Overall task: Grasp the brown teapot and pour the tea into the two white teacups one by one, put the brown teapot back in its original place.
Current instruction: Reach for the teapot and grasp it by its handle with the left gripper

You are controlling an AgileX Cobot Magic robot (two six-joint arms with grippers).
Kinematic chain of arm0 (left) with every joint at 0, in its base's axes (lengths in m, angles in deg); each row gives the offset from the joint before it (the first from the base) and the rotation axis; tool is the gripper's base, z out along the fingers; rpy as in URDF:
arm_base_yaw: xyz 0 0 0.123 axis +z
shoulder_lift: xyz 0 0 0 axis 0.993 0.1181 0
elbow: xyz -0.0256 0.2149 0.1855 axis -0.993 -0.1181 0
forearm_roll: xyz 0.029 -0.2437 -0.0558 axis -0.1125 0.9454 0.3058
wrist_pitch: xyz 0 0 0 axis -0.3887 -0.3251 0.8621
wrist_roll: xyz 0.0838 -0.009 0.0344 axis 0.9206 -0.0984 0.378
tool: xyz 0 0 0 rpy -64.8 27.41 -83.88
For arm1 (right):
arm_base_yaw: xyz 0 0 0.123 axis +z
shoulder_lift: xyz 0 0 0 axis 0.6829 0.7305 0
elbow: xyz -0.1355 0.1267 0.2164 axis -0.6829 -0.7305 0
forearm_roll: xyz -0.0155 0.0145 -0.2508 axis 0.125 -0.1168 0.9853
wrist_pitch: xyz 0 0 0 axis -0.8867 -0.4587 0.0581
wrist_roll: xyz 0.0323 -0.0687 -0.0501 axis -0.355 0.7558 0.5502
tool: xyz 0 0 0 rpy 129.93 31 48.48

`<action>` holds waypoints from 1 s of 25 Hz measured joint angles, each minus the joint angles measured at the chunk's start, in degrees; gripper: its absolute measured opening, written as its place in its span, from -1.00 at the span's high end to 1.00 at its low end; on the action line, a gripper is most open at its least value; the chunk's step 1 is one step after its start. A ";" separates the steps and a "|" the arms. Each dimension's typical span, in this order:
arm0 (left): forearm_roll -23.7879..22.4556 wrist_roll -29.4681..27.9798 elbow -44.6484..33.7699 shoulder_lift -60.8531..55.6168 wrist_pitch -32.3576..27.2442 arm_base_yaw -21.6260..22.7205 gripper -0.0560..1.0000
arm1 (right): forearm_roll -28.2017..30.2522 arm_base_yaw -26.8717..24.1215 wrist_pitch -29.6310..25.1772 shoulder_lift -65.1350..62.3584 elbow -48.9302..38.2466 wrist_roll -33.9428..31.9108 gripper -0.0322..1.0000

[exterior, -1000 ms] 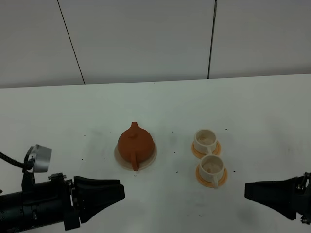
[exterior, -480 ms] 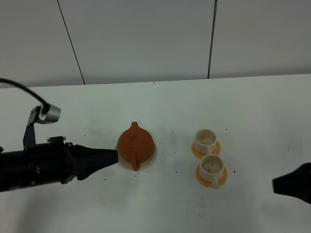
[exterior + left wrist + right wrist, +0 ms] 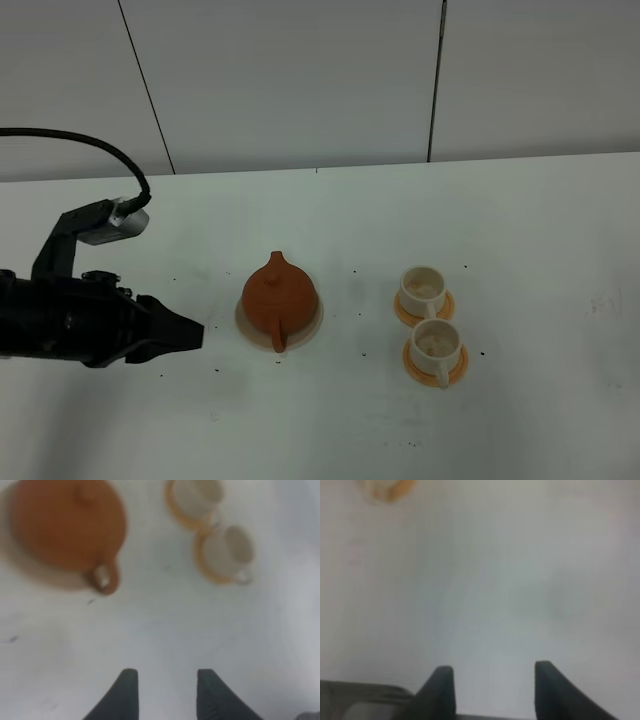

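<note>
Brown teapot (image 3: pixel 278 295) sits on its cream disc (image 3: pixel 314 318) beside the two white teacups (image 3: pixel 421 287) on the surface (image 3: pixel 520 220) as I line the left tool (image 3: pixel 167 672), jaws spread and empty, with its stubby handle (image 3: pixel 278 340), aiming to pinch it squarely.

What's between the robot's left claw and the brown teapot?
Nothing but bare white table lies between the left gripper and the brown teapot. The exterior high view shows this.

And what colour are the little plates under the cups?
Orange. The saucers show best in the exterior high view.
</note>
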State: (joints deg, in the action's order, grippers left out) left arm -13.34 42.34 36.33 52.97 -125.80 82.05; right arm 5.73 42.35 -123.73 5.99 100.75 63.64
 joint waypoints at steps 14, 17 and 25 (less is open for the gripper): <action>-14.05 -14.85 7.30 0.00 -1.38 -1.07 0.23 | 5.75 0.00 -4.09 -26.86 -7.77 -3.89 0.24; -14.26 -14.92 7.30 0.00 -1.29 -3.38 0.23 | 5.30 0.00 -3.82 -31.48 -8.85 -3.02 0.24; -14.69 -14.97 7.30 0.00 -0.52 -8.14 0.23 | 6.29 0.00 -3.58 -40.79 -9.47 -4.53 0.24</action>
State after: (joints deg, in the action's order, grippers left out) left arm -28.03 27.37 43.63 52.97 -126.33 73.90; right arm 12.02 42.35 -127.30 -34.80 91.28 59.11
